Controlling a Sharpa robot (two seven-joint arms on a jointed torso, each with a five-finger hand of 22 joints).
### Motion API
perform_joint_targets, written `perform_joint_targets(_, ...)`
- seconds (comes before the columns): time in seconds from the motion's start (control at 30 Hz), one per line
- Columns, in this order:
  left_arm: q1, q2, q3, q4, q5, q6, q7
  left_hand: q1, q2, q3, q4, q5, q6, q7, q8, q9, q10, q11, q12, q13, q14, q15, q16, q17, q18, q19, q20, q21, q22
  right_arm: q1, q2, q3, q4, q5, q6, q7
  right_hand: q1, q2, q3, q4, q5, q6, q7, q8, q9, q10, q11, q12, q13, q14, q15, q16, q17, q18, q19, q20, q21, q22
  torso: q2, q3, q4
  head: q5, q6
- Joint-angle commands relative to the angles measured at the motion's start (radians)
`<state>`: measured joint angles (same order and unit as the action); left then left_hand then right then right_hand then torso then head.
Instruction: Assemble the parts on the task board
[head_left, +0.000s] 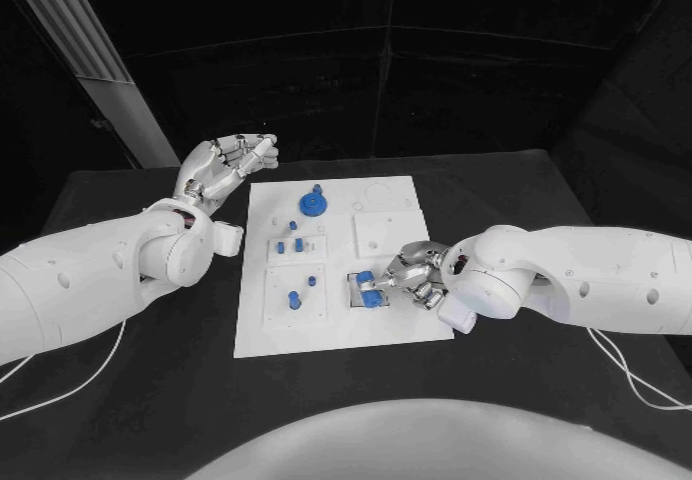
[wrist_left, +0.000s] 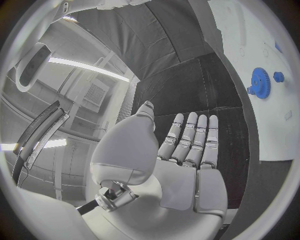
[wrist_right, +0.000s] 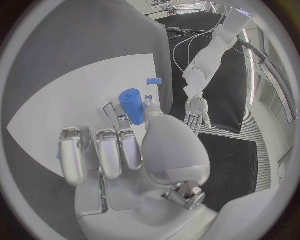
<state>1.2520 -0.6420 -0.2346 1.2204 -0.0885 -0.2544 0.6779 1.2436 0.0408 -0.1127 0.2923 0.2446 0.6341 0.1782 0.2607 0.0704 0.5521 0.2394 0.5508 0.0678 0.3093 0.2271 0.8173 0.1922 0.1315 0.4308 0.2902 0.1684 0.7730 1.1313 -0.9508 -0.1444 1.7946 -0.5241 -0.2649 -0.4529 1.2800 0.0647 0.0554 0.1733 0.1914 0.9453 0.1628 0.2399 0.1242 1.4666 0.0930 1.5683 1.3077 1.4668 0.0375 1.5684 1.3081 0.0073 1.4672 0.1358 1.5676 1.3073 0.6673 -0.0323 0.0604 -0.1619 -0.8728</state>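
the black counter (head_left: 548, 370) carries the white task board (head_left: 335, 320), which lies flat in its middle, long side running away from the robot.

the left arm (head_left: 87, 275) comes in over the counter's left part. its left hand (head_left: 227, 165) sits just off the board's far left corner, above bare black surface and apart from the board. in the left wrist view the fingers (wrist_left: 190, 137) lie straight and side by side, the thumb off to one side, and nothing is in the palm: the hand is spread and holds nothing.

the right arm (head_left: 591, 275) reaches in from the other side, and the right hand (head_left: 414, 272) is over the board's near right part. its fingers are curled down around a blue part (head_left: 369, 290) that sits at a small dark-edged recess there. in the right wrist view the thumb tip meets the blue cylinder-shaped piece (wrist_right: 132, 105) while the other fingers (wrist_right: 100, 152) bend in beside it; whether the hand truly grips the part or merely touches it cannot be told.

a blue gear (head_left: 315, 204) stands near the board's far end, also seen in the left wrist view (wrist_left: 260, 82). several small blue pegs (head_left: 293, 244) stand in the left-hand column of the board, with another pair (head_left: 300, 296) nearer the robot.
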Motion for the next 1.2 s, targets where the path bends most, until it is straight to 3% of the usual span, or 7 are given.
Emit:
perform_joint_targets(0.03,0.001,0.001,0.001,0.001,0.002,0.011,0.128,-0.002,0.009,-0.007,0.000,0.003,-0.008,0.094,0.003,-0.001,-0.007,-0.003,0.005,-0.001,-0.007,0.002,0.004,-0.001,-0.018,-0.002,0.000,-0.005,-0.002,0.001,0.005,0.000,0.001,-0.014,-0.015,-0.007,-0.015,-0.001,-0.004,0.008,-0.007,0.010,-0.001,-0.005,-0.001,0.104,0.003,0.003,0.263,0.104,0.006,0.002,0.263,-0.007,0.104,0.007,0.003,0.264,0.000,-0.0002,-0.0001,0.001,0.000)
perform_joint_targets(0.33,0.001,-0.002,0.001,0.003,0.002,0.011,0.127,-0.002,0.009,-0.007,0.000,0.003,-0.008,0.094,0.003,-0.001,-0.007,-0.003,0.005,-0.001,-0.007,0.002,0.004,-0.001,-0.018,-0.002,0.000,-0.005,-0.002,0.001,0.013,0.000,-0.001,-0.046,-0.010,-0.024,-0.025,-0.019,-0.040,0.020,-0.054,0.013,0.000,-0.013,-0.002,0.104,0.005,0.003,0.263,0.104,0.007,0.002,0.263,-0.007,0.104,0.010,0.003,0.264,0.000,0.0000,0.0022,0.006,0.000)
perform_joint_targets(0.53,0.001,-0.004,0.001,0.005,0.002,0.010,0.128,-0.001,0.011,-0.008,0.000,0.003,-0.009,0.094,0.005,-0.001,-0.008,-0.003,0.007,-0.001,-0.007,0.002,0.006,-0.003,-0.018,-0.002,0.000,-0.006,-0.002,0.001,0.017,0.000,-0.002,-0.071,-0.001,-0.033,-0.030,-0.029,-0.068,0.027,-0.099,0.016,0.000,-0.016,-0.002,0.104,0.005,0.003,0.263,0.104,0.008,0.002,0.263,-0.007,0.104,0.012,0.003,0.264,0.000,-0.0003,0.0002,0.007,0.000)
perform_joint_targets(0.7,0.001,-0.005,0.001,0.006,0.002,0.010,0.128,-0.001,0.011,-0.008,0.000,0.003,-0.009,0.094,0.005,-0.001,-0.008,-0.003,0.007,-0.001,-0.007,0.002,0.006,-0.003,-0.018,-0.002,0.000,-0.006,-0.002,0.001,0.019,0.000,-0.002,-0.092,-0.007,-0.041,-0.055,-0.039,-0.110,0.051,-0.137,0.019,0.000,-0.019,-0.001,0.104,0.004,0.003,0.263,0.104,0.007,0.002,0.263,-0.007,0.104,0.014,0.003,0.264,0.000,0.0001,0.0004,0.011,0.000)
perform_joint_targets(1.2,0.001,-0.004,0.001,0.004,0.002,0.012,0.127,-0.001,0.011,-0.009,0.000,0.003,-0.010,0.095,0.005,-0.001,-0.008,-0.003,0.007,-0.001,-0.007,0.002,0.007,-0.004,-0.018,-0.002,0.000,-0.006,-0.002,0.001,0.016,0.000,0.002,-0.105,-0.026,-0.039,-0.097,-0.051,-0.198,0.113,-0.145,0.040,-0.010,-0.016,0.006,0.104,-0.006,0.003,0.263,0.104,-0.006,0.002,0.263,-0.007,0.104,0.005,0.003,0.264,0.000,0.0004,0.0000,0.013,0.000)
